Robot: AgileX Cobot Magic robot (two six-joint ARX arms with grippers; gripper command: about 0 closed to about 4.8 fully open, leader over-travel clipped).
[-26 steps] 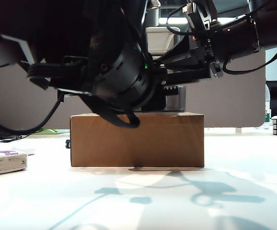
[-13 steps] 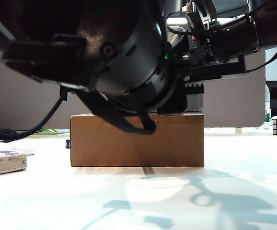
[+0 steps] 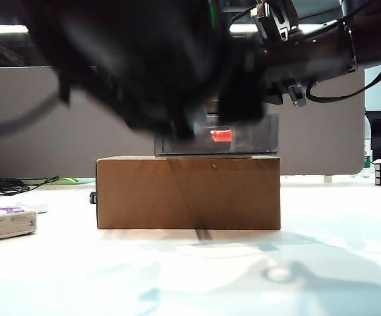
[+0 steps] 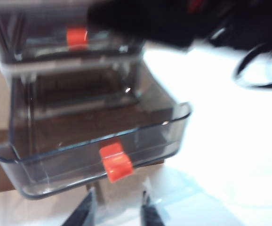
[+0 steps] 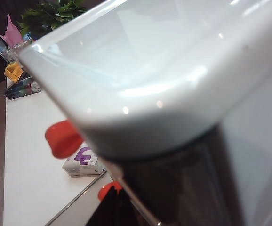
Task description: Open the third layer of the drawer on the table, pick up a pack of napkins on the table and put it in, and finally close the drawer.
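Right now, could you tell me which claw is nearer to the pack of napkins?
Left. The left claw hangs just off the pulled-out third layer, on the side where the pack of napkins lies. The right claw stays up against the drawer.

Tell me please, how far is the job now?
Done: the third layer stands pulled out and looks empty. In hand: the left gripper, fingers apart, sits just off its handle, holding nothing; the right gripper is out of clear sight by the drawer. Left: the napkins lie on the table, then closing.
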